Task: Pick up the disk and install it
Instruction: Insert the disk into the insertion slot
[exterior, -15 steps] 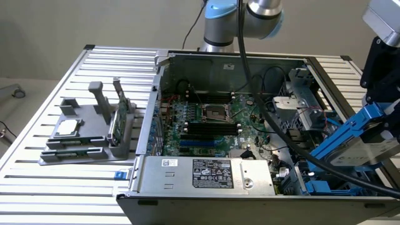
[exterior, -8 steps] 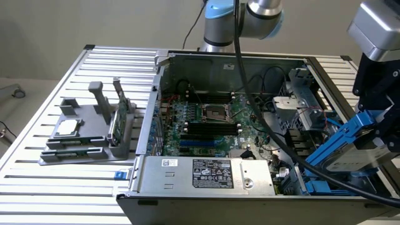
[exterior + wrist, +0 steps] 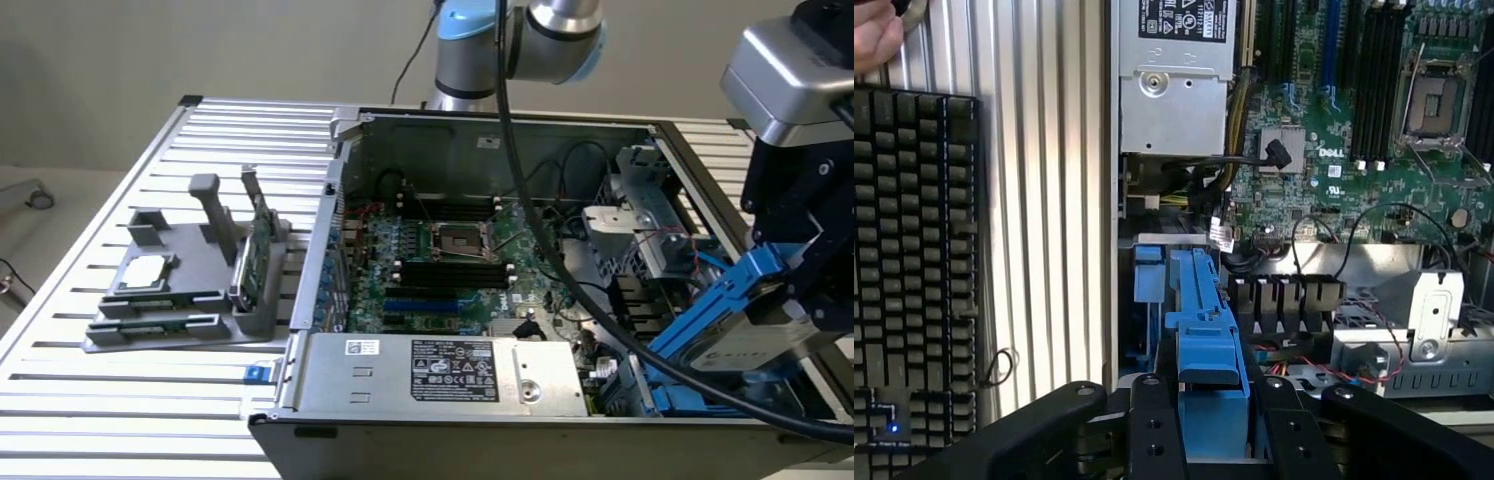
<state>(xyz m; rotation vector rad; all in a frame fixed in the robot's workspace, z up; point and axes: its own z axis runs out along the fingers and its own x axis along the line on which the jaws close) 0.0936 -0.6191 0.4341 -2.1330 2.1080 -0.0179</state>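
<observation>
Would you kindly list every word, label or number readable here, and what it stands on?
"DELL": white print on the motherboard.
Black label on the power supply: print too small to read.
White label on the disk: blurred, unreadable.

You have soft, even, cool light over the bench point(image 3: 80, 400); its slats carry a pale sheen and only faint shadows. Inside the computer case point(image 3: 507, 125) the far wall falls dim, while the power supply point(image 3: 441, 370) lid shines. From the wrist, the slats glare near-white, the keyboard point(image 3: 914, 250) reads almost black, and the end effector point(image 3: 1219, 425) sits dark against the bright blue frame of the disk point(image 3: 1204, 340).
</observation>
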